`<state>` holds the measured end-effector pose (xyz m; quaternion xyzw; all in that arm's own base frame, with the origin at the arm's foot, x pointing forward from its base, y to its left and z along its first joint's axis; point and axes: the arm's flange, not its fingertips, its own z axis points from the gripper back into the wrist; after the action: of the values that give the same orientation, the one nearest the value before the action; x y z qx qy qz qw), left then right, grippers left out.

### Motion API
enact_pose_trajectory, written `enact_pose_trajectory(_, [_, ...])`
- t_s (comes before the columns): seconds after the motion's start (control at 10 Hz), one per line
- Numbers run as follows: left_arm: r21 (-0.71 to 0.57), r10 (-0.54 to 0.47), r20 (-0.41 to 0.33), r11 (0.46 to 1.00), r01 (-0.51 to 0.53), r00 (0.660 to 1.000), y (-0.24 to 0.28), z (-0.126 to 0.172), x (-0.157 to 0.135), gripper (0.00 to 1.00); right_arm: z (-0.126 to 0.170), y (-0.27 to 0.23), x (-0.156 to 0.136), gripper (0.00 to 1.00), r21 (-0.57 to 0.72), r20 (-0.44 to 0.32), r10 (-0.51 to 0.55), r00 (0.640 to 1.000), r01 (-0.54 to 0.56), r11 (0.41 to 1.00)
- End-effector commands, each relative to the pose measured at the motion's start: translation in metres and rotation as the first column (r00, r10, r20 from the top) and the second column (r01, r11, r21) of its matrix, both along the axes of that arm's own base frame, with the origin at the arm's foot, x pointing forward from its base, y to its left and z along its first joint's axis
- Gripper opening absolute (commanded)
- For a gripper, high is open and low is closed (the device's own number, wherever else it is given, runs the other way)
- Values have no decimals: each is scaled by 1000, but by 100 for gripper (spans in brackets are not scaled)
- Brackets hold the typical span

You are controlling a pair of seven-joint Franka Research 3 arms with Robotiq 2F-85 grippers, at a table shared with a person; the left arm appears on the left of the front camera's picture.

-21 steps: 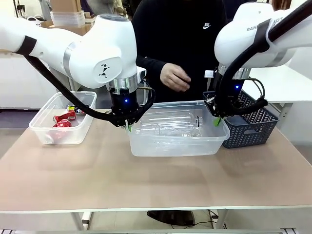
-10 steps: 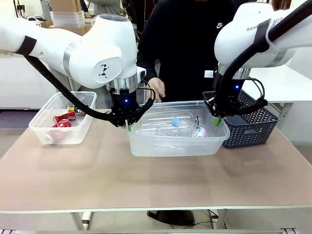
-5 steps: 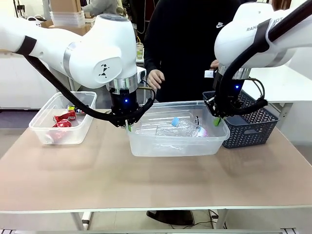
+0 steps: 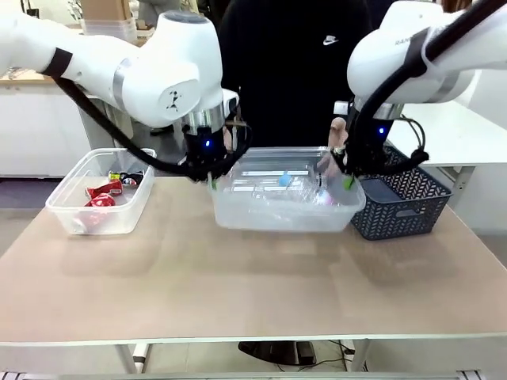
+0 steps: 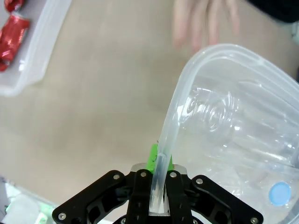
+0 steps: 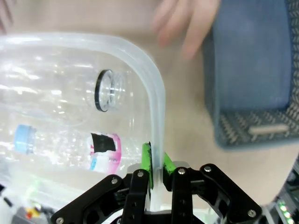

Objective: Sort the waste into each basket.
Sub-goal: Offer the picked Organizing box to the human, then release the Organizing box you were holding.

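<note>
A large clear basket hangs above the table between both arms. My left gripper is shut on its left rim, and my right gripper is shut on its right rim. Clear plastic bottles lie inside it, one with a blue cap and a pink label and one with a black ring at its neck. A smaller clear basket stands at the table's left with red cans in it.
A dark blue lattice basket stands at the right, close to the lifted basket. The person stands at the far side with a blurred hand by the right rim and another hand by the left.
The large basket has moved back toward the person with both grippers on its rims. The person's hands have come down beside its far corners.
</note>
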<state>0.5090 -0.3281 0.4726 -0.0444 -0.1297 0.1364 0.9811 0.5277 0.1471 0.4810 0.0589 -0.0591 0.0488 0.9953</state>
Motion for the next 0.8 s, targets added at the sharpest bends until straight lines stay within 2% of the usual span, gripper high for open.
enact_pose_trajectory(0.0, [-99,121,21,988,-118,992,-20,-1,51,4,0,13,36,5,71,52,-22,998,18,997])
enact_pose_trajectory(0.1, [-80,125,-24,989,-127,992,-20,-11,61,4,-2,13,36,5,82,90,-16,996,9,997])
enact_pose_trajectory(0.2, [-78,143,-108,985,-152,984,-19,-20,63,4,-5,12,33,5,81,73,-9,997,3,997])
enact_pose_trajectory(0.3, [-38,49,-8,998,-49,999,3,-12,50,4,-3,-3,41,5,34,64,-27,998,25,999])
enact_pose_trajectory(0.7, [-38,49,-8,998,-49,999,3,-12,50,4,-3,-3,41,5,34,64,-27,998,25,999])
